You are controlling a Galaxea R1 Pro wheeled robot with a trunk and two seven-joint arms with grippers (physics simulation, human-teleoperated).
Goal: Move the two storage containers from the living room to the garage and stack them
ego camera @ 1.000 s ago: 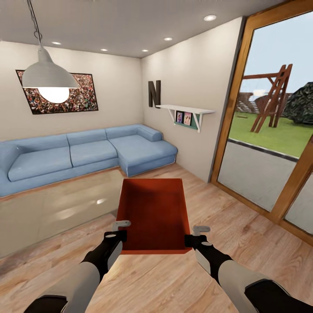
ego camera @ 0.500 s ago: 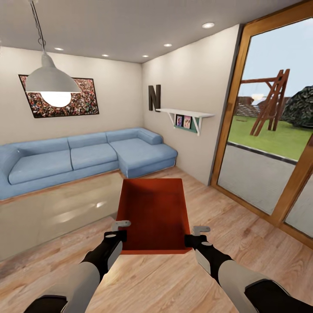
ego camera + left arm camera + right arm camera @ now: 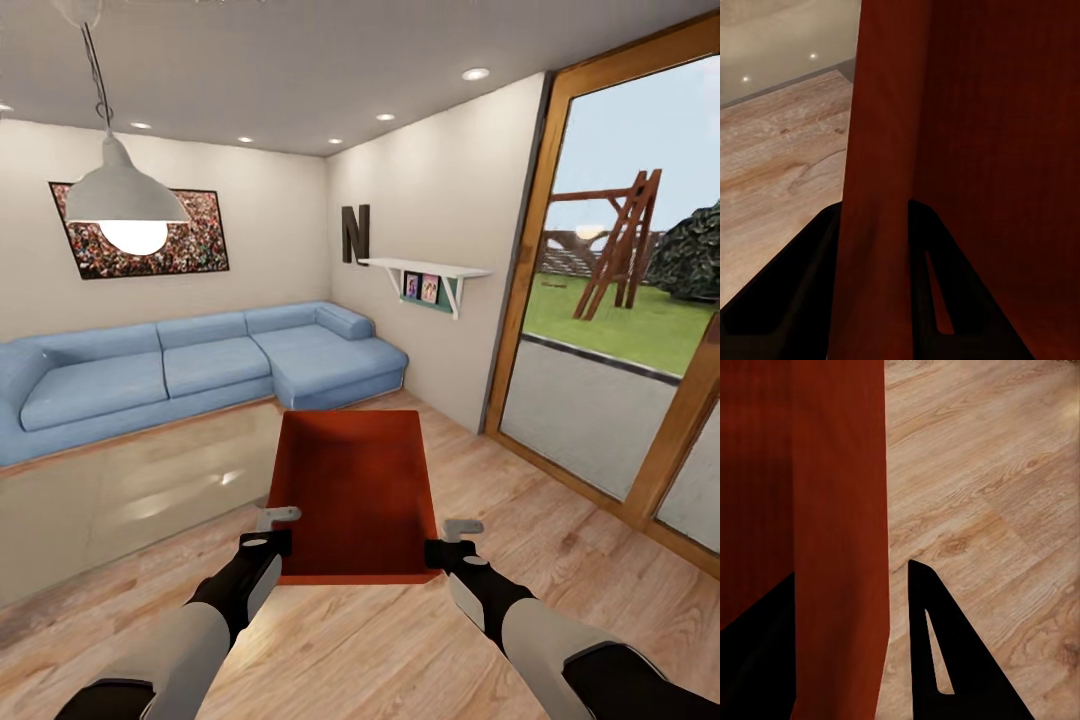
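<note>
The living room (image 3: 420,200) (blue sofa (image 3: 200,360) at frame left) was not yet left: one storage container (image 3: 355,490), at lower centre, was clamped by left end effector (image 3: 268,535) and right end effector (image 3: 452,540); garage stacking remained.

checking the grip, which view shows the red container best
The head view: the whole storage container shows, open-topped, held between the left gripper and right gripper. The wrist views show close-ups of one thin wall between dark fingers.
</note>
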